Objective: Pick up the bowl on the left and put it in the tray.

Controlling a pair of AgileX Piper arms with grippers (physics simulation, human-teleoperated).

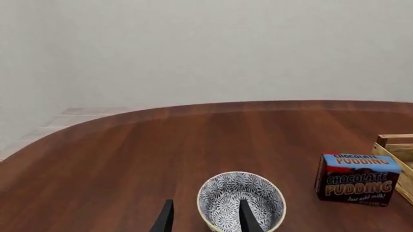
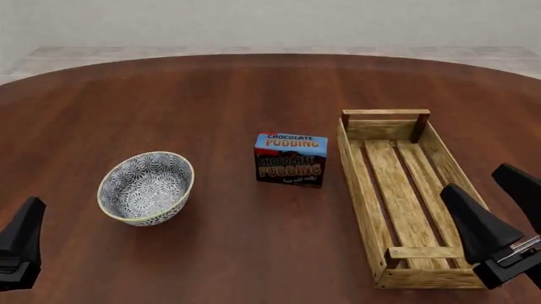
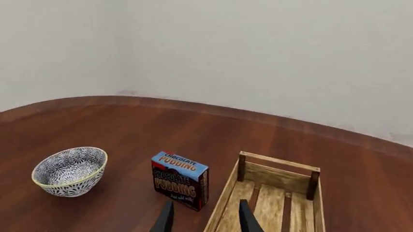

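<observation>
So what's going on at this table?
Two robot arms sit at a wooden table, and nothing is picked up yet. The patterned bowl stands on the left, a pudding box in the middle, and an empty wooden tray on the right. The left gripper is open, pointed at the bowl.

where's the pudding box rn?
In the front view, the blue and brown chocolate pudding box stands upright near the table's middle, between the blue-grey floral ceramic bowl on its left and the light-wood slatted tray on its right, touching neither.

Round dark-wood table (image 2: 253,88), plain pale wall (image 1: 226,48) behind.
</observation>
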